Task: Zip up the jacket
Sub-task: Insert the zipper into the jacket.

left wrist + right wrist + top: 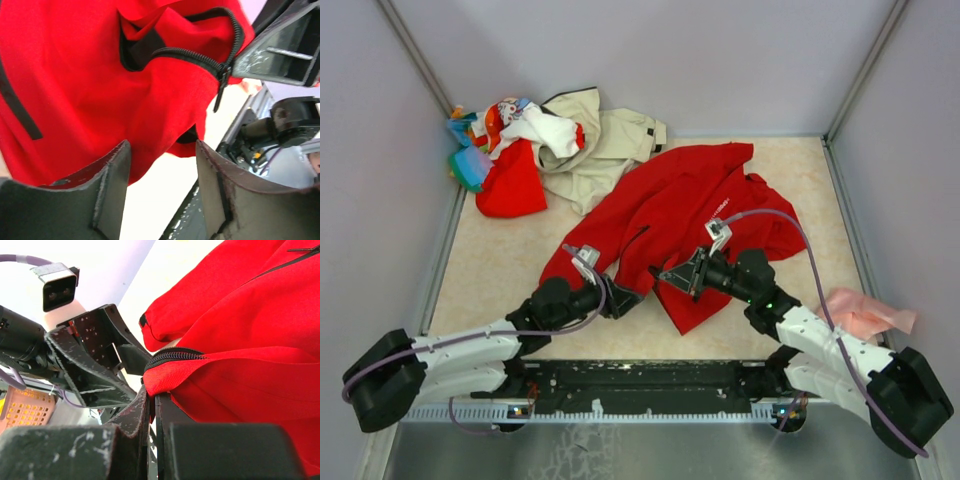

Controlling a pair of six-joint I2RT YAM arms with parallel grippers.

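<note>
The red jacket (680, 205) lies spread out in the middle of the table, and its black front zipper is open at the lower end. My right gripper (672, 275) is shut on the jacket's bottom hem (165, 377), right beside the zipper teeth (175, 356). My left gripper (623, 298) is open and empty, just left of the right one. In the left wrist view its fingers (112, 170) straddle bare table below the jacket's edge (100, 90). The zipper slider and pull (222, 80) hang beyond the fingertips, next to the right gripper's finger (280, 55).
A beige jacket (610, 140) and a heap of mixed clothes with a smaller red garment (510, 175) lie at the back left. A pink cloth (865, 312) lies at the right, near the right arm. Walls close in the table on three sides.
</note>
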